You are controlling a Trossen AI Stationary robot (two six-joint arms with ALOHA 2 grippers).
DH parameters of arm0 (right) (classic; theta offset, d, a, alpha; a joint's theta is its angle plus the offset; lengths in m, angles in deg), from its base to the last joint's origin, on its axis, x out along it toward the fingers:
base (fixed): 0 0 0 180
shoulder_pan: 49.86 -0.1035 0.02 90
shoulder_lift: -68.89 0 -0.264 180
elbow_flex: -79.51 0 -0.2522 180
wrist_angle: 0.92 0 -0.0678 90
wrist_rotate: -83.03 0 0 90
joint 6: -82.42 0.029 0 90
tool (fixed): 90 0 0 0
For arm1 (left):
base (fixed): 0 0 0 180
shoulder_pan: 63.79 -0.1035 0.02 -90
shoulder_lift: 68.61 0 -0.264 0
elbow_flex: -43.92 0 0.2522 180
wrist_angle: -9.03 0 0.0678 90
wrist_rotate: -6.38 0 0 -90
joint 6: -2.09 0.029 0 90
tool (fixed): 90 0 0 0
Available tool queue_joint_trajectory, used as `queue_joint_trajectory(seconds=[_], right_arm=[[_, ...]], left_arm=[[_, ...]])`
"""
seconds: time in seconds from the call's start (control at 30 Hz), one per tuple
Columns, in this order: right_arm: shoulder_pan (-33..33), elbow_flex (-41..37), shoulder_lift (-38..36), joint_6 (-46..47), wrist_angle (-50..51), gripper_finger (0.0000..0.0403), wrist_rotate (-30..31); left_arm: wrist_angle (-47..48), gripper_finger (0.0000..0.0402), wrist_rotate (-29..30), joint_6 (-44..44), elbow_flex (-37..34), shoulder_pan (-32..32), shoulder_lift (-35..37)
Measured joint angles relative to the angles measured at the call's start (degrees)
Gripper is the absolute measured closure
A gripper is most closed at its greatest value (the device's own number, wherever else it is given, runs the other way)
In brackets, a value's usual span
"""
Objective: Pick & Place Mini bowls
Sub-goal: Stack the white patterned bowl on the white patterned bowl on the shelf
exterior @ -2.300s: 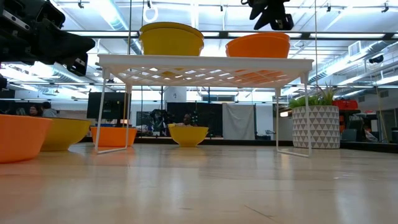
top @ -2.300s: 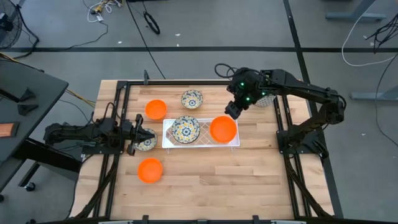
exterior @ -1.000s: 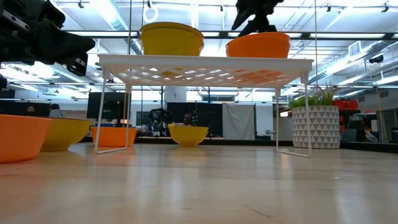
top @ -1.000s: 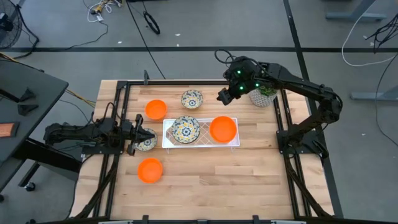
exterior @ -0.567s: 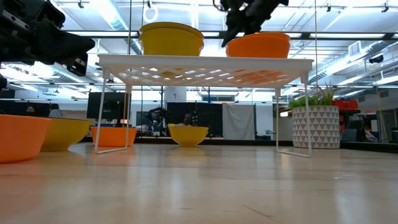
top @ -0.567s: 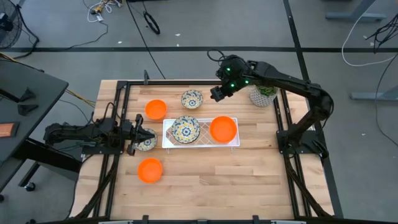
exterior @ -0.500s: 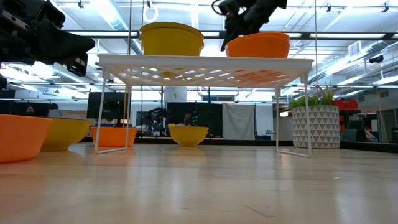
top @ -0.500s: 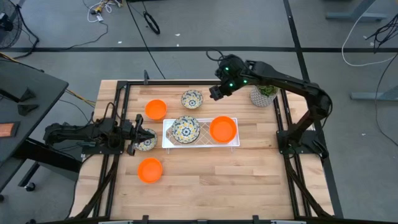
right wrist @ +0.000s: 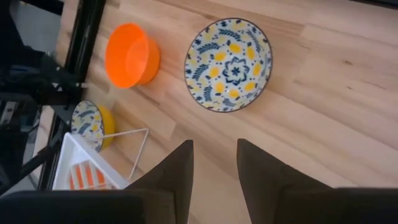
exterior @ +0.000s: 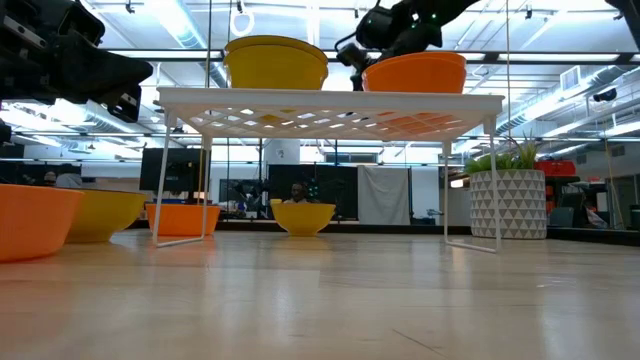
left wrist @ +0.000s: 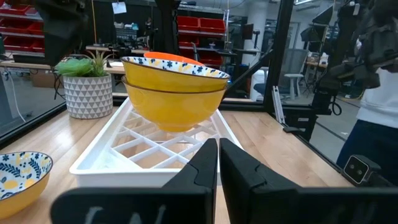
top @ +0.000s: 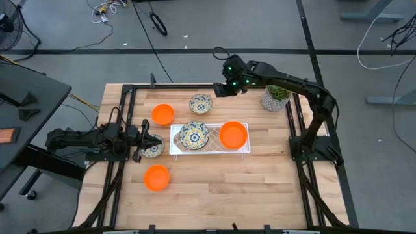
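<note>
The right gripper (right wrist: pixel 212 163), fingers spread, should be centred over the floral bowl (right wrist: pixel 228 64), upper centre; rim straddled squarely.

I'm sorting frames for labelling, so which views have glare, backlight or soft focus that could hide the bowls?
Low view: bright ceiling lights backlight the white rack, and the table shows a sheen. Left wrist view: the gripper's own fingers look soft up close, while the stacked floral bowls stay sharp. Right wrist view: the floral bowl is evenly lit. High view: flat light, faint shadows.
</note>
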Motion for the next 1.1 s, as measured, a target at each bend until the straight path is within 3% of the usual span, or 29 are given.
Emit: queue_joint_trajectory(seconds=[0.43, 0.77, 1.1], right_arm=[[0.1, 0.0, 0.5, -5.8, -4.6, 0.0277, -1.0], [0.0, 0.0, 0.5, 3.3, -6.5, 0.0277, -1.2], [-0.7, 0.0, -2.5, 0.4, -6.6, 0.0277, -1.0]], left_arm=[[0.0, 0.0378, 0.0, 0.0, 0.0, 0.0, 0.0], [0.0, 0.0378, 0.0, 0.0, 0.0, 0.0, 0.0], [0.0, 0.0378, 0.0, 0.0, 0.0, 0.0, 0.0]])
